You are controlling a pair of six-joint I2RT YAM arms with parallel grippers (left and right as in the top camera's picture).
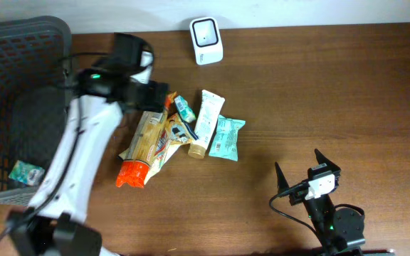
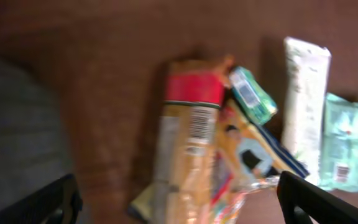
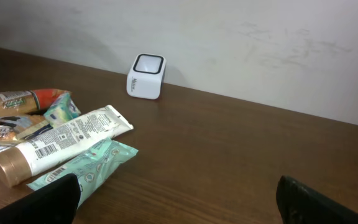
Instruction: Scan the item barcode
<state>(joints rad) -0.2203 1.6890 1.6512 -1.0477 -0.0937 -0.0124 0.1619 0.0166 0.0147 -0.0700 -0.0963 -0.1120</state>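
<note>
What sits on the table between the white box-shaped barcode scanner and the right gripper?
Nothing: the stretch of brown wooden table between the white box-shaped scanner and the right gripper is bare, seen in the overhead and right wrist views.

you have one white scanner point(image 1: 206, 40), one dark basket point(image 1: 20, 78) with one green packet point(image 1: 25, 172) in it, and five items piled on the tabletop point(image 1: 333, 85): one white tube point(image 1: 203, 121), two teal packs, the large teal pack point(image 1: 226, 137) and the small teal pack point(image 1: 184, 109), and two yellow bags, the long yellow bag point(image 1: 139, 153) and the pictured yellow bag point(image 1: 174, 132).
</note>
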